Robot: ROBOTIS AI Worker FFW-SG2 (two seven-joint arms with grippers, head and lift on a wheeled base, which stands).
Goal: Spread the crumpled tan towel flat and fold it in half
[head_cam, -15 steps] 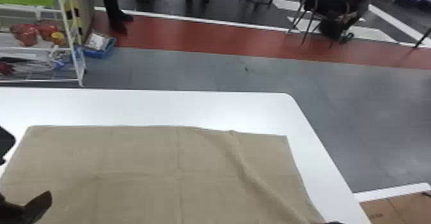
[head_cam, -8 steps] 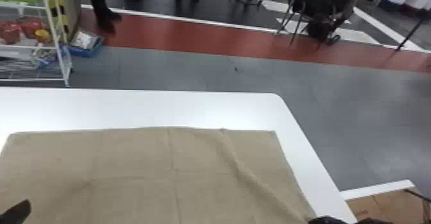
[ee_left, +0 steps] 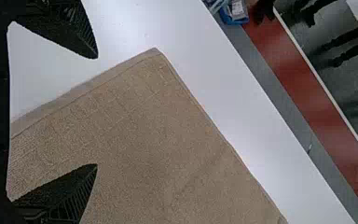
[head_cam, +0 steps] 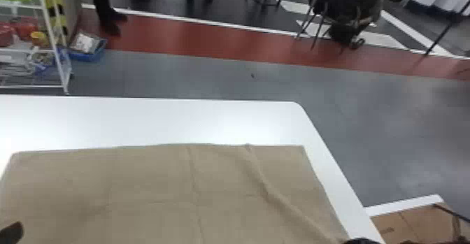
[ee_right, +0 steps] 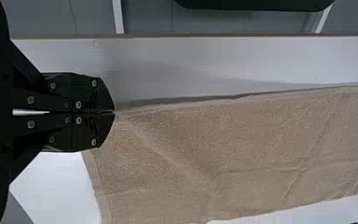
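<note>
Nearest, at the towel's near right corner, the right claw [head_cam: 363, 241] is mostly cut off by the head view's bottom edge. In the right wrist view its two fingers are pressed together, pinching a bit of the towel; the pinched cloth itself is hidden between them. The left claw [head_cam: 11, 232] is also cut off in the head view, where one dark tip stands over the towel's left part. The left wrist view gives two fingers spread well apart, one over the cloth, the other over bare counter beside it; I cannot tell whether either touches.

The one tan towel [head_cam: 150, 180] lies spread on the counter [head_cam: 223, 121], its near edge out of the head view. One long slanting ridge runs across its right part, with fainter creases to the left. The one white counter shows around the towel's far and right edges.

Right of the towel, past the counter, is some brown cardboard [head_cam: 416, 222], partly cut off. Beyond the towel's far left corner stands one white rack [head_cam: 55, 40], cut off, with one green item and at least two blurry red ones; beside it sits one blue tray [head_cam: 87, 56].
</note>
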